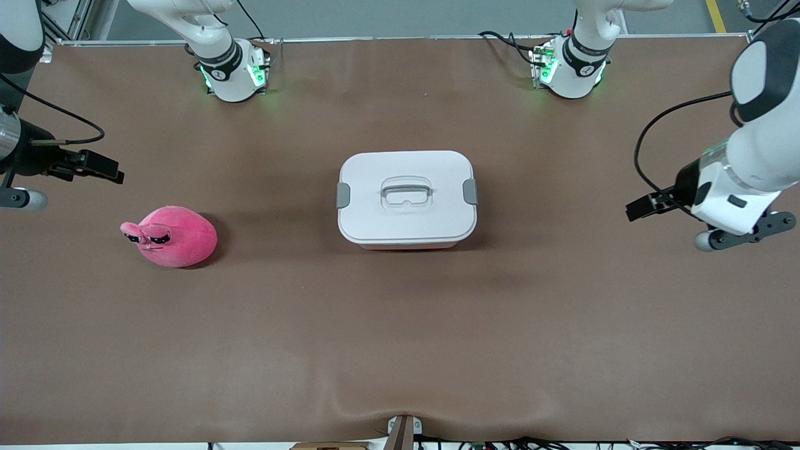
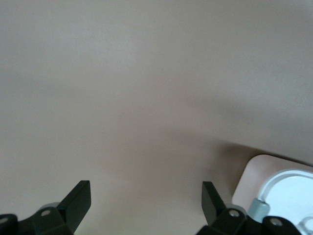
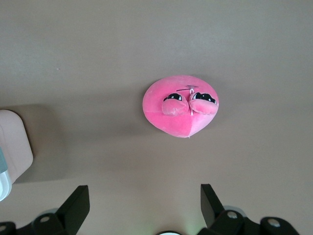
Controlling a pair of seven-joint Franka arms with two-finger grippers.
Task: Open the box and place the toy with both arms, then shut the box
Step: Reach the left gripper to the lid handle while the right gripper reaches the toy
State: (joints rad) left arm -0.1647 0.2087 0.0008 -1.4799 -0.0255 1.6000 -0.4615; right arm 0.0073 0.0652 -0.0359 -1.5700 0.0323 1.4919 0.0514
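The box [image 1: 406,197] stands shut in the middle of the table, its white lid down, a grey clip on each short side and a recessed handle on top. The pink egg-shaped toy [image 1: 172,236] lies toward the right arm's end, a little nearer the camera than the box. My right gripper [image 1: 106,169] hangs open and empty above the table by the toy, which lies apart from it in the right wrist view [image 3: 181,105]. My left gripper [image 1: 640,207] hangs open and empty toward the left arm's end, with a corner of the box [image 2: 274,188] beside it.
The brown table mat [image 1: 400,325] is bare around the box and toy. Both arm bases [image 1: 234,72] stand along the table's edge farthest from the camera. A small bracket [image 1: 403,428] sits at the nearest edge.
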